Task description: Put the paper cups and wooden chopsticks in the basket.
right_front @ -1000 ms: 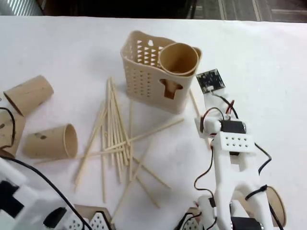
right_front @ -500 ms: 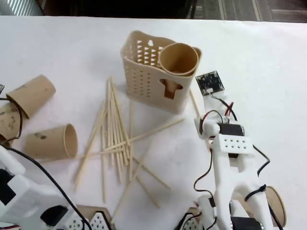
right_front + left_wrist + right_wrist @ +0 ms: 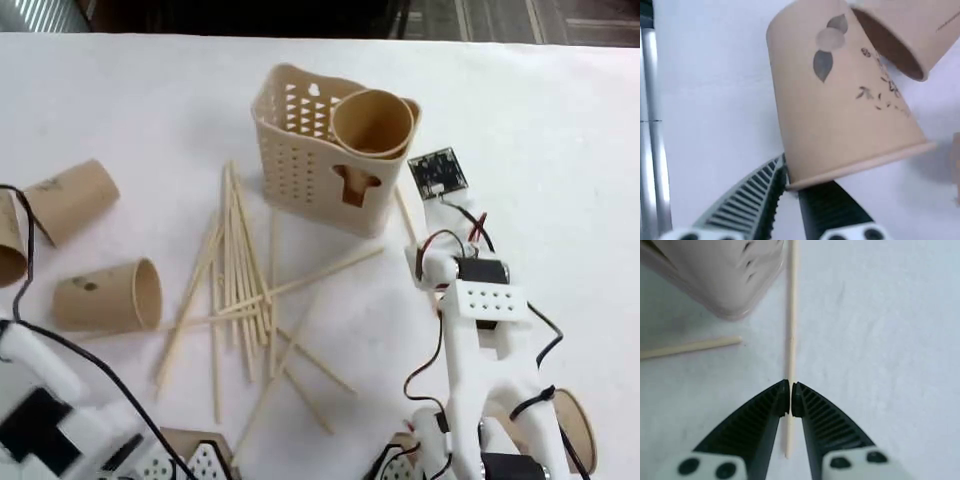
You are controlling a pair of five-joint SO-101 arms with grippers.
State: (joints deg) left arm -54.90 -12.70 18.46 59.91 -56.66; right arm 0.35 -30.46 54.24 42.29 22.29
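Left end effector [image 3: 790, 181]: closed tight on the rolled rim of the held cup [image 3: 840, 100], way over at the left edge of the surface [image 3: 150, 100]
Step on the left: pickup looks done, so the carry to the basket is probably next. A long trip is needed, and the thin paper wall could get squished if it's squeezed harder
Loose cups: far loose cup [image 3: 72, 198] and near loose cup [image 3: 105, 295] are lying on their sides. Brown paper, tapered, matte, not yet binned
Chopstick pile [image 3: 240, 285]: pale wood, thin and straight, scattered criss-cross between the cups and the basket
Basket [image 3: 300, 150]: cream plastic, perforated walls, rounded corners, cut-out handle
Cup in the basket [image 3: 372, 125]: seated upright in one corner, mouth up
Right end effector [image 3: 790, 392]: narrowed right down, with the single chopstick [image 3: 791, 315] lying on the table beneath the ribbed tips, just beside the basket's corner
Step on the right: grasp is still to be made. A lift and a tip-in over the wall are called for, and a stick that slim could easily swivel
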